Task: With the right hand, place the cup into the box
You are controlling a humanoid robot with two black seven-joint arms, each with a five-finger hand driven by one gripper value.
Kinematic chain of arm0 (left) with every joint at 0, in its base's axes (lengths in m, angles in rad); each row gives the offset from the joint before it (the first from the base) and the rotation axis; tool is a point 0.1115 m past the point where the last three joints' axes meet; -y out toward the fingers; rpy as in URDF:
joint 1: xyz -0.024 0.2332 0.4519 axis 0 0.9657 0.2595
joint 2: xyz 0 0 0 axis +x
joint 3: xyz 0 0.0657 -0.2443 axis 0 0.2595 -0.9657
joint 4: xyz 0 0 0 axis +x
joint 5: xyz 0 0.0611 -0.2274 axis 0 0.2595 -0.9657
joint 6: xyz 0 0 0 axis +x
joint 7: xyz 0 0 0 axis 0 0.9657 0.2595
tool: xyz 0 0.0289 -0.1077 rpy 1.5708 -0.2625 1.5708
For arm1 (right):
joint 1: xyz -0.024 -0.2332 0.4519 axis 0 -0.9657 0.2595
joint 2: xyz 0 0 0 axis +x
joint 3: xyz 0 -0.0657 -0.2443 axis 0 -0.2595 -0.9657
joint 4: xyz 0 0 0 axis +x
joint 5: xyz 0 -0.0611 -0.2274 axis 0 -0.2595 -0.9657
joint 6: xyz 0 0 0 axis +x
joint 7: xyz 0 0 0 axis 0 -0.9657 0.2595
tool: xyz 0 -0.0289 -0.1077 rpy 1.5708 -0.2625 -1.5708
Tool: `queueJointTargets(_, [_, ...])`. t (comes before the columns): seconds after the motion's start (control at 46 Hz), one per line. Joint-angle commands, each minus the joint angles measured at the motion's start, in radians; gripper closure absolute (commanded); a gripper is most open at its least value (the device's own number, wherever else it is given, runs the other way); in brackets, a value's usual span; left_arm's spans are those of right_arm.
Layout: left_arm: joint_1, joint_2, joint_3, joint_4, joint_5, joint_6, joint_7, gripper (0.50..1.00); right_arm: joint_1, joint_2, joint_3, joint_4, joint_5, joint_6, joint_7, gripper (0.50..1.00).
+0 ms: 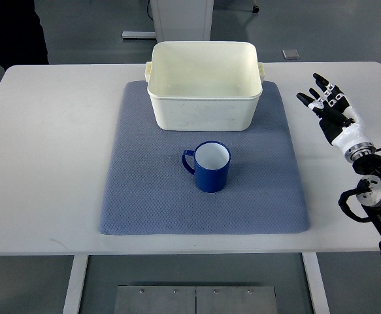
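Nearest you: the cup [210,167] stands upright on the mat [144,196], about mid-mat, just short of the box [204,95] and apart from it. It is blue outside, white inside, and looks empty. Its handle [188,161] points to the left, away from your working side.

To the right, off the mat and over bare table [46,163], the right hand [331,111] hangs with fingers [321,88] spread and straight, holding nothing, well apart from the cup. The left hand is not in view.

Handling, as a judgement: the cup looks rigid and light, probably enamel or glazed, so expect a smooth, slippery wall. It will not give under the fingers. A hard knock could tip it or chip it.

Take hold across the body from the right side, opposite the handle, thumb one side and fingers the other, somewhere mid-height.

Farthest: the box sits open-topped at the mat's back edge, empty and cream-coloured. Its walls stand taller than the cup, so you must lift clear of the near rim.
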Motion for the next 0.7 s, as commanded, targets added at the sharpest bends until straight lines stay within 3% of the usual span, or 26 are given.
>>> queueJointTargets(0.0, [0.000,0.000,0.001,0.000,0.000,-0.003,0.000,0.500,0.000,0.000,0.000,0.000,0.000,0.000,0.000,0.500])
queueJointTargets(0.413, [0.002,0.000,-0.001,0.001,0.000,-0.007,0.000,0.500,0.000,0.005,0.000,0.000,0.000,0.002,0.002,0.500])
queueJointTargets(0.674, [0.002,0.000,-0.001,0.000,0.000,-0.004,0.000,0.500,-0.006,0.008,-0.003,-0.002,0.000,0.069,0.002,0.500])
